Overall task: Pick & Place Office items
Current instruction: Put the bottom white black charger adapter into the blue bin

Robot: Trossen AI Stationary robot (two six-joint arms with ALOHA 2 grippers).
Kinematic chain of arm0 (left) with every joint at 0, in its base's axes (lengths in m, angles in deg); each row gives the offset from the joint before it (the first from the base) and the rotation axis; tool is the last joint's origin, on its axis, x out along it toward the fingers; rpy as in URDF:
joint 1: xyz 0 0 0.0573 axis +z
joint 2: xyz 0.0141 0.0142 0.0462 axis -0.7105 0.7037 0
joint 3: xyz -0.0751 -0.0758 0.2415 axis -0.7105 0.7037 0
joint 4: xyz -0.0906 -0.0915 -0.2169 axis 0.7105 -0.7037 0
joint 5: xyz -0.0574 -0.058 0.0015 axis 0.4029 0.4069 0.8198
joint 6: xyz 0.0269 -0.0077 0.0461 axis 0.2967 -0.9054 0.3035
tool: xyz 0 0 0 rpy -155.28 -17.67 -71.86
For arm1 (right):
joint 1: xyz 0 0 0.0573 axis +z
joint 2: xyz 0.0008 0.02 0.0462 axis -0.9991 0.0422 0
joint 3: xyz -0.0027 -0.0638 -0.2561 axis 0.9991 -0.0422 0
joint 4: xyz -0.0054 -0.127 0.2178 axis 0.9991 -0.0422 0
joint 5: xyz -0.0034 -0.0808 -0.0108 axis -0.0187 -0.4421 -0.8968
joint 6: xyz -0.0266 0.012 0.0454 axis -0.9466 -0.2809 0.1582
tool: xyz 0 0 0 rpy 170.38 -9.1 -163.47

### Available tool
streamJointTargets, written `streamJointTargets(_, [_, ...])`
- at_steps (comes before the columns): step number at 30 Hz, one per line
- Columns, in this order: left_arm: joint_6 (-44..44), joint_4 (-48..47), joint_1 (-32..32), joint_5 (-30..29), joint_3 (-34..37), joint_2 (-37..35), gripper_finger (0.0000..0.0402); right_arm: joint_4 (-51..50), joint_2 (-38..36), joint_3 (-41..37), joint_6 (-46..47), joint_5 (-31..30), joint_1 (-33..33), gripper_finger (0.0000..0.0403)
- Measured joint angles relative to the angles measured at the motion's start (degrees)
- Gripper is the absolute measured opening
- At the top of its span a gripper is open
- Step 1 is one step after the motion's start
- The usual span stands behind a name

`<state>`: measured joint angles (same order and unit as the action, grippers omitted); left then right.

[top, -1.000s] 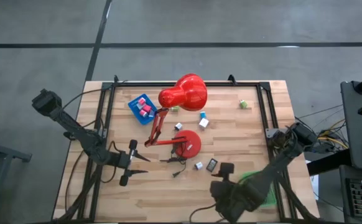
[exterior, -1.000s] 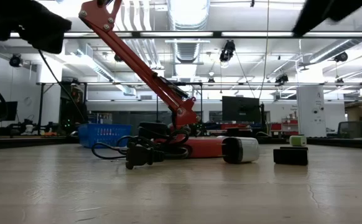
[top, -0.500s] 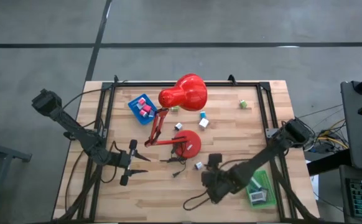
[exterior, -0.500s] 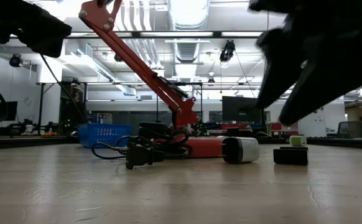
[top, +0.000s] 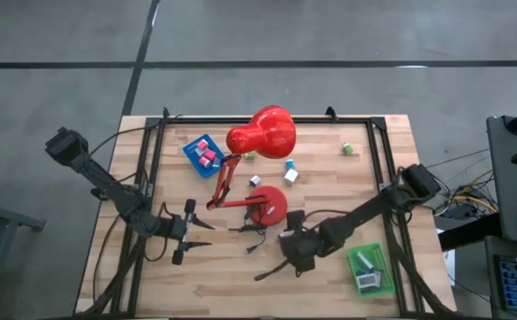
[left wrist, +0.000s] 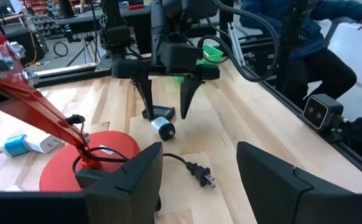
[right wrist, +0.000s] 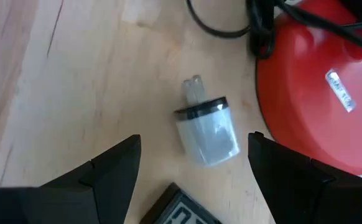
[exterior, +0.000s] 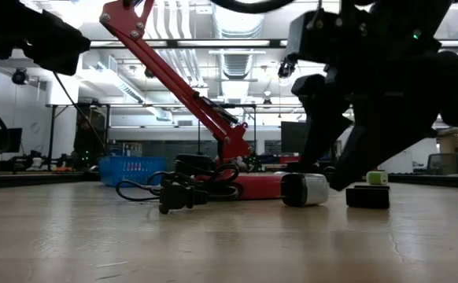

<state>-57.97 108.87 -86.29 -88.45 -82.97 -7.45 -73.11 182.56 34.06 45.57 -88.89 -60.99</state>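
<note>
Right gripper [right wrist: 193,155] hung spread wide, empty, over white plug adapter [right wrist: 207,131] beside red lamp base [right wrist: 318,93] on worktop; adapter centred between its jaws, long axis along gap. Left gripper [left wrist: 199,168] waited farther left, released.

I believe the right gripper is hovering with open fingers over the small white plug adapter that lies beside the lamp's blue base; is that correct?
Only the colour is wrong: the lamp's base is red, not blue, as the right wrist view shows. The right gripper does hover with open fingers over the small white plug adapter that lies beside it.
</note>
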Motion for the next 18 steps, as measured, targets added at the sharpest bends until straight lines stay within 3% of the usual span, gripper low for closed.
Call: streamJointTargets(18, [-1.31, -1.5, 0.0, 0.02, 0.0, 0.0, 0.0209, 2.88, -0.1, -1.29, -6.75, 8.6, -4.45, 0.0251])
